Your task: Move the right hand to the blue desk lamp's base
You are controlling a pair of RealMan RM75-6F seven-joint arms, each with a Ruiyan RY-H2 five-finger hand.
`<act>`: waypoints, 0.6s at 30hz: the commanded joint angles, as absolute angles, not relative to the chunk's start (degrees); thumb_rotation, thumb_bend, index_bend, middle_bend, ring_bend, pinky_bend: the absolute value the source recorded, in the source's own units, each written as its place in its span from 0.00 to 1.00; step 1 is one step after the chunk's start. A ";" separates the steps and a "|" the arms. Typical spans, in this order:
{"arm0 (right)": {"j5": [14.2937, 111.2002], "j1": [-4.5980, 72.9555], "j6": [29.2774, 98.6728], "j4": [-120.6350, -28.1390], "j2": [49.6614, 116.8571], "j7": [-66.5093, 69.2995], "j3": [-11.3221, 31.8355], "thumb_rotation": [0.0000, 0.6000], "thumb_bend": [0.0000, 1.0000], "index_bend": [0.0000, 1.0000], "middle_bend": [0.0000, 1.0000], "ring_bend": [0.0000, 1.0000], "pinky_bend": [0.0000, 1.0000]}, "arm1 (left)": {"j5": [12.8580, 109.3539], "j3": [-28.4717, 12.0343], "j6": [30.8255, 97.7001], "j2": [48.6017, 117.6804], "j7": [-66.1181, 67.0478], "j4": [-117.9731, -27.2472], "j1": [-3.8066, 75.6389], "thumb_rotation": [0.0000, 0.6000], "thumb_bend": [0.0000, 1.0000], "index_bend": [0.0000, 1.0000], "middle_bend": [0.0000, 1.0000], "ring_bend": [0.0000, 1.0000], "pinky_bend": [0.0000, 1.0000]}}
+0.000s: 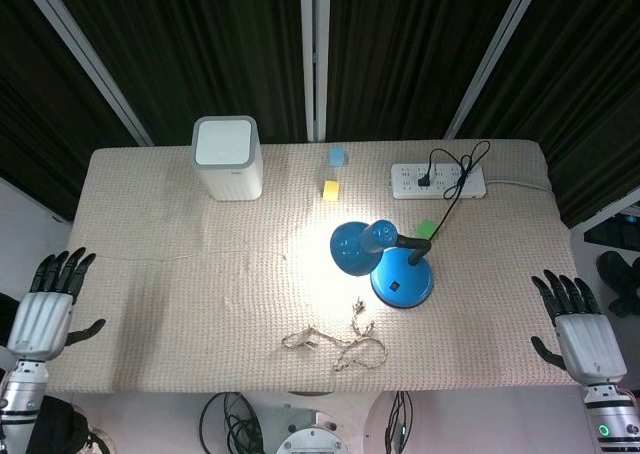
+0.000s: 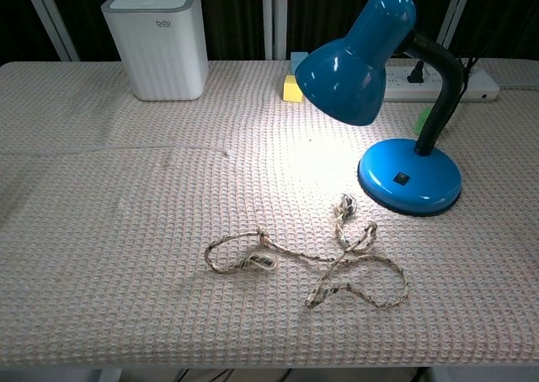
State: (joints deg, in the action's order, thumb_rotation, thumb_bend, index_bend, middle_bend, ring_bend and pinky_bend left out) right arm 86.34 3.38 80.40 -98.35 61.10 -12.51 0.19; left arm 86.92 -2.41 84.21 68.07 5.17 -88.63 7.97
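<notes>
Dark curtains hang behind a tabletop (image 1: 180, 304) covered in a beige woven cloth. The blue desk lamp (image 1: 385, 259) stands right of the middle, lit, its shade (image 2: 354, 58) tipped toward the centre and throwing a bright patch on the cloth. Its round base (image 1: 403, 282) sits flat on the cloth, with a black cord running back to a white power strip (image 1: 438, 181) at the far edge. The right hand (image 1: 576, 324) hangs off the right end of the tabletop, near the front corner, fingers spread and holding nothing; the base lies well apart from it, to its left and slightly farther back. The left hand (image 1: 45, 304) hangs off the left end, fingers likewise spread and empty. A tangled piece of string (image 2: 307, 264) lies just in front of the base. A white box (image 1: 228, 157) stands at the back left.
</notes>
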 commanded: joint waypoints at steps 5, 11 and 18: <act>84.08 7.12 72.79 -104.14 58.28 -18.33 -0.35 1.00 0.08 0.00 0.51 0.58 0.56 | 87.13 -2.08 84.15 67.58 5.27 -89.13 7.81 1.00 0.12 0.05 0.00 0.00 0.00; 78.76 11.97 64.90 -110.09 57.25 -26.62 0.48 1.00 0.00 0.00 0.73 0.78 0.71 | 86.95 -2.00 84.28 67.60 5.10 -89.33 7.58 1.00 0.12 0.05 0.00 0.00 0.00; 68.56 19.38 55.59 -111.66 61.14 -34.52 2.05 1.00 0.00 0.00 0.80 0.84 0.77 | 86.72 -1.95 84.39 67.43 4.77 -89.29 7.31 1.00 0.11 0.05 0.00 0.00 0.00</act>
State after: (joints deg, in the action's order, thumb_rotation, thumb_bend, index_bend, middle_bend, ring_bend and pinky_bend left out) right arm 71.93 16.47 58.67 -110.94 59.21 -31.74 1.25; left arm 86.75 -1.95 84.38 67.44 4.80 -89.31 7.34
